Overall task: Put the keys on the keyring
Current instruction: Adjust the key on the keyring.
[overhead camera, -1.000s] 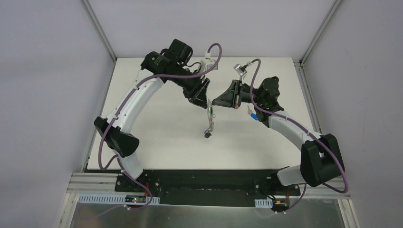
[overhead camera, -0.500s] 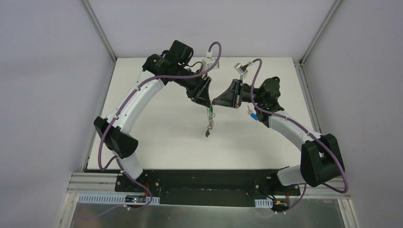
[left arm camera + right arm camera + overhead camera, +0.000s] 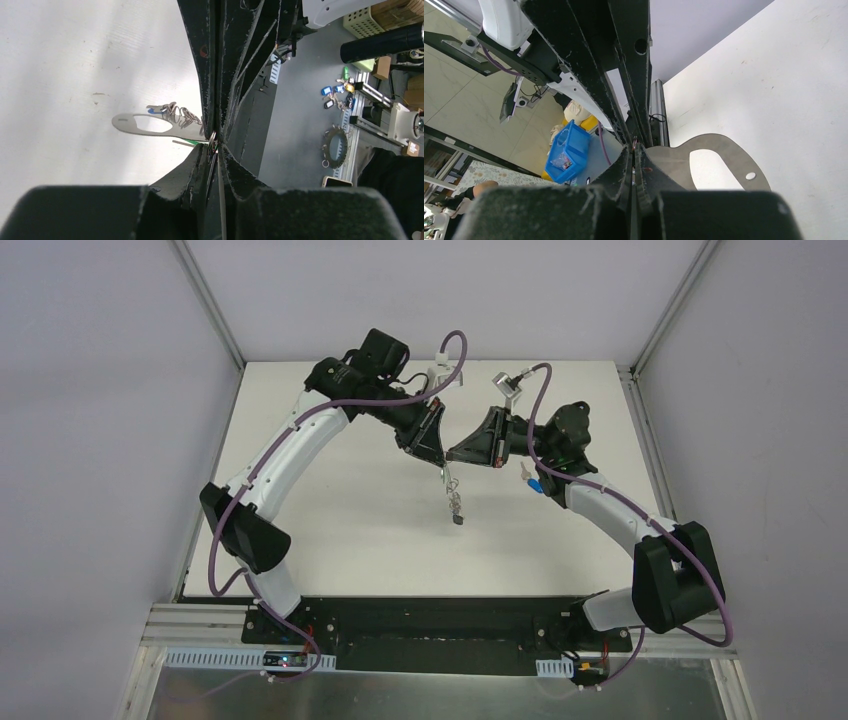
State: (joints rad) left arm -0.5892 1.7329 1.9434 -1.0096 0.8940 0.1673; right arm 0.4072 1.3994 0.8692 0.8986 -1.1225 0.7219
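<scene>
High rear view looking down, wrist views close, both sharing keyring (image 3: 122, 122)

Left gripper (image 3: 439, 461) and right gripper (image 3: 451, 454) meet tip to tip, no gap between. Keyring (image 3: 455, 502) dangles at their 6 o'clock, blocking. Blue key (image 3: 534, 485) at 4 o'clock. Tabletop (image 3: 330, 520) open from 7 to 9 o'clock.
</scene>
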